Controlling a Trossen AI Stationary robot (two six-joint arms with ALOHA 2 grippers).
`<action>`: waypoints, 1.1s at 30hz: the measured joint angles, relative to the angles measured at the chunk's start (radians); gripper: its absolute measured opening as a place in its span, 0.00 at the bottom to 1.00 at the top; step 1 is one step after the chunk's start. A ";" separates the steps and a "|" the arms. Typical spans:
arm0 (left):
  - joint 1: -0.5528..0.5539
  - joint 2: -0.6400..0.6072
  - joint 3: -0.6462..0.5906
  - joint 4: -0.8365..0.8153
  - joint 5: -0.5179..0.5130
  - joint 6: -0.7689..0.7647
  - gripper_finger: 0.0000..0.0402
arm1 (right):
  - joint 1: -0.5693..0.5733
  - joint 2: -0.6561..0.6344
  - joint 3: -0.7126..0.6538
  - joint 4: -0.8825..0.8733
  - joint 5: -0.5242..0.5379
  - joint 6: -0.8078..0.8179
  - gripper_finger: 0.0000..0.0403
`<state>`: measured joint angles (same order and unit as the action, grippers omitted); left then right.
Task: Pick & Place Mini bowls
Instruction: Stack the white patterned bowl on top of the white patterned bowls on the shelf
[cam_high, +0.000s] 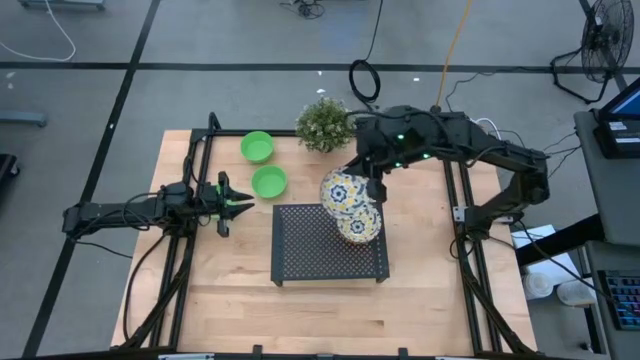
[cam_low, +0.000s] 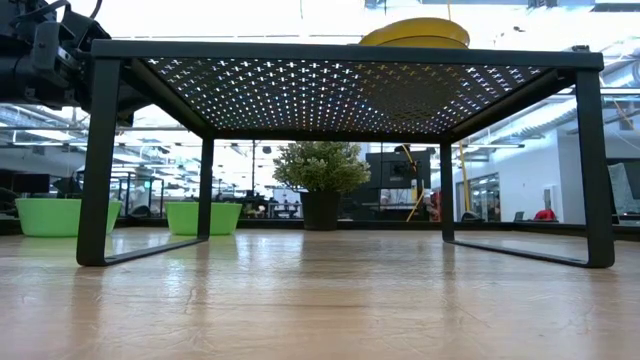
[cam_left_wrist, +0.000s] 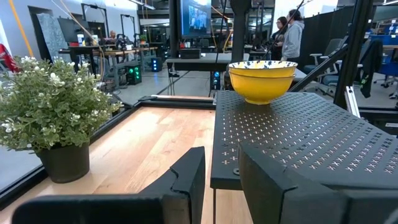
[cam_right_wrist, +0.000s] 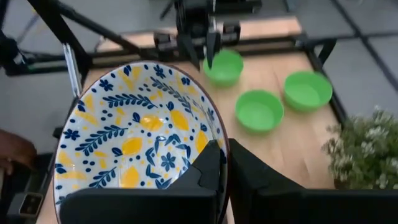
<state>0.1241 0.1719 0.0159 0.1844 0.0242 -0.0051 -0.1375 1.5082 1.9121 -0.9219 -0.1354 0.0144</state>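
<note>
My right gripper (cam_high: 374, 186) is shut on a white floral bowl (cam_high: 345, 192) above the far edge of the black mesh rack (cam_high: 320, 255). More floral bowls, yellow outside (cam_left_wrist: 262, 84), sit on the rack's top near its far right corner (cam_high: 360, 225); they look like a nested pair. Two green bowls (cam_high: 257, 147) (cam_high: 269, 181) rest on the table left of the rack. A third green bowl (cam_right_wrist: 224, 65) lies below my left gripper (cam_high: 240, 204), which hovers open above it (cam_low: 45, 50). My right gripper holds the floral bowl by its rim (cam_right_wrist: 225, 146), on the side toward the table's far edge. One finger (cam_right_wrist: 205, 171) is inside the bowl and the other (cam_right_wrist: 252, 171) outside, coming from above. The bowl is tilted, its opening leaning toward the table's right; what lies under it is hidden.
A potted plant (cam_high: 322, 124) stands at the table's far edge, close behind the held bowl. Black frame rails (cam_high: 195, 170) run along the table's left and right sides. Bare wood lies in front of the rack (cam_high: 330, 315). People stand in the room beyond (cam_left_wrist: 292, 31).
</note>
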 joint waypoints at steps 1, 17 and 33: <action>0.000 0.000 0.000 0.000 0.000 0.000 0.25 | 0.000 0.015 0.016 -0.020 0.000 0.001 0.01; 0.000 0.000 0.000 0.000 0.000 0.000 0.25 | 0.000 0.069 0.035 -0.220 0.001 -0.048 0.01; 0.000 0.000 0.000 0.000 0.000 0.000 0.25 | -0.012 0.078 -0.034 -0.314 -0.233 -0.184 0.01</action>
<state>0.1242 0.1719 0.0162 0.1844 0.0242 -0.0051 -0.1496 1.5860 1.8779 -1.2358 -0.3685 -0.1696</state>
